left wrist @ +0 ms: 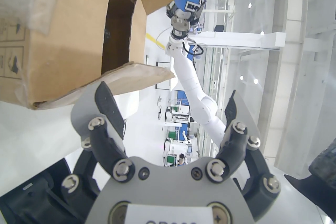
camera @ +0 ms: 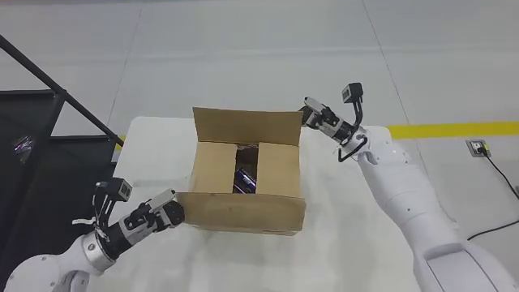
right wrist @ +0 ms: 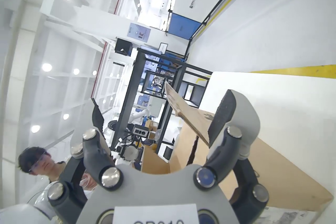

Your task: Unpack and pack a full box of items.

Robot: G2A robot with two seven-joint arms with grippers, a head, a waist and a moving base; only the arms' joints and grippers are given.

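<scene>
A brown cardboard box (camera: 243, 211) stands in the middle of the white table (camera: 357, 243). Its far flap (camera: 247, 124) stands upright, the near flap (left wrist: 136, 72) hangs outward, and the two inner flaps lie almost shut. Dark items (camera: 246, 177) show through the gap between them. My left gripper (camera: 173, 210) is open at the left end of the near flap, whose edge lies close to one finger (left wrist: 109, 104). My right gripper (camera: 307, 113) is open at the right corner of the far flap. That flap's edge (right wrist: 183, 109) runs between its fingers, close to one pad (right wrist: 223, 114).
A black metal frame (camera: 32, 73) and a dark surface stand left of the table. Bare table lies right of and in front of the box. A yellow floor line (camera: 454, 130) and a wall socket (camera: 477, 147) are beyond the right edge.
</scene>
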